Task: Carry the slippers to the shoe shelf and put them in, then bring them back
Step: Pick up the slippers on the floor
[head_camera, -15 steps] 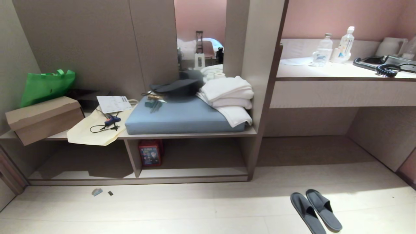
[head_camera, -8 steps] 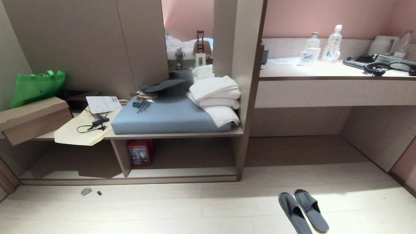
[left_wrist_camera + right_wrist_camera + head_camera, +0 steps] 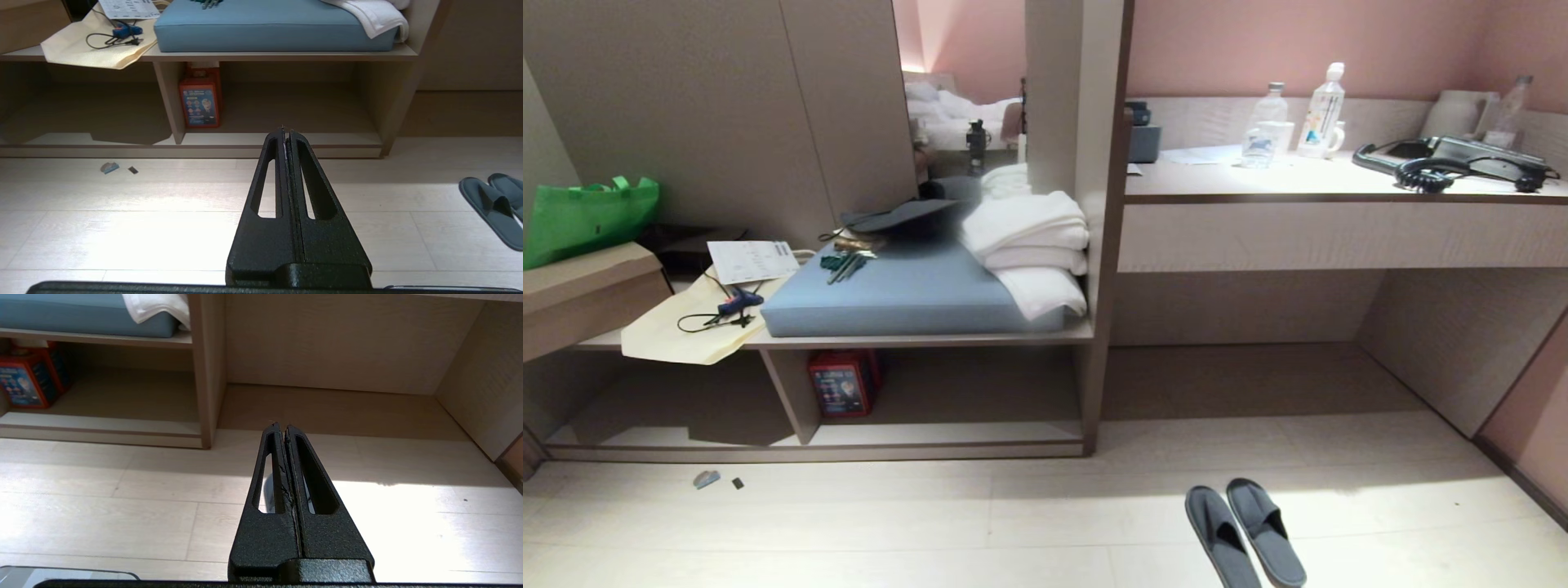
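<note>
The slippers (image 3: 1245, 535), a dark grey-blue pair, lie side by side on the pale floor at the lower right of the head view, toes away from me. They also show at the edge of the left wrist view as slippers (image 3: 492, 202). The shoe shelf (image 3: 947, 434), a low taupe cubby with a pale base board and a divider, stands to their left, and its right-hand bay holds a red box. My left gripper (image 3: 286, 131) is shut and empty, held above the floor facing the shoe shelf (image 3: 286, 139). My right gripper (image 3: 282, 426) is also shut and empty. Neither arm shows in the head view.
A red box (image 3: 837, 384) stands in the cubby by the divider. On top lie a blue cushion (image 3: 890, 290), white towels (image 3: 1033, 237), a dark cap (image 3: 907, 216), papers and a cardboard box (image 3: 580, 294). The desk counter (image 3: 1339, 233) on the right carries bottles and a phone. Small scraps (image 3: 707, 479) lie on the floor.
The whole head view has slid leftward, so the camera has turned or driven to the right. The slippers and shelf keep their places on the floor.
</note>
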### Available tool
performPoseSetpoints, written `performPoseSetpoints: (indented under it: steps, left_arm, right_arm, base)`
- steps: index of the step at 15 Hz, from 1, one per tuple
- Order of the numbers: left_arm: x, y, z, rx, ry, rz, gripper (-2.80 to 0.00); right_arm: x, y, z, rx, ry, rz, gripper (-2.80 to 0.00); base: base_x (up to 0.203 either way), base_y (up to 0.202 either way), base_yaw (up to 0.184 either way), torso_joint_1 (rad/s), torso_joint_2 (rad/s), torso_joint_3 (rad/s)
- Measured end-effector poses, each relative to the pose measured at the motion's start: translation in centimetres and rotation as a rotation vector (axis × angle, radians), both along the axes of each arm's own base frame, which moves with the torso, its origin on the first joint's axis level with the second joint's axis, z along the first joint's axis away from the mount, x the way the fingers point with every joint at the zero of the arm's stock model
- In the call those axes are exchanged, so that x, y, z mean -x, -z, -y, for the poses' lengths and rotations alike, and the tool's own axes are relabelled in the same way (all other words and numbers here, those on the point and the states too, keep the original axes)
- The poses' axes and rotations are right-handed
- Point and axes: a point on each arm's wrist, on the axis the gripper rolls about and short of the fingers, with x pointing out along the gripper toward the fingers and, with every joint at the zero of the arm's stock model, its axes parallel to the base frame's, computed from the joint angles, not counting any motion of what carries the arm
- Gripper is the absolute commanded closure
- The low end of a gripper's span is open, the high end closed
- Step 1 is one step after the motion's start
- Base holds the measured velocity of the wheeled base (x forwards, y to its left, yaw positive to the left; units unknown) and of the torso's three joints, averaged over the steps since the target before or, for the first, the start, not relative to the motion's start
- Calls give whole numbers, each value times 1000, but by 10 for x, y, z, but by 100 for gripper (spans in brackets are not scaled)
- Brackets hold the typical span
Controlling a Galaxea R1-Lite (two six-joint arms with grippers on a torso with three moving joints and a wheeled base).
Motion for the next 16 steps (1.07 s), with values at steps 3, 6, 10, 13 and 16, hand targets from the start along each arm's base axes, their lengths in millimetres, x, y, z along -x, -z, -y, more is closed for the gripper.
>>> performPoseSetpoints:
  steps: [3, 6, 10, 13, 16]
  left_arm:
    - [0, 0, 0, 0, 0, 0, 0]
    - [0, 0, 0, 0, 0, 1, 0]
    - [0, 0, 0, -1, 0, 0, 0]
    - [0, 0, 0, -2, 0, 0, 0]
    - [0, 0, 0, -1, 0, 1, 0]
  right_arm:
    - [0, 0, 0, 0, 0, 0, 0]
    - [0, 0, 0, 0, 0, -1, 0]
    - [0, 0, 0, 0, 1, 1, 0]
    - [0, 0, 0, 0, 0, 0, 0]
    - [0, 0, 0, 0, -1, 0, 0]
  base:
    - [0, -195, 1, 3, 3, 1]
    - [0, -136, 3, 4, 3, 0]
    - [0, 0, 0, 0, 0, 0]
    - [0, 0, 0, 0, 0, 0]
    - [0, 0, 0, 1, 1, -9]
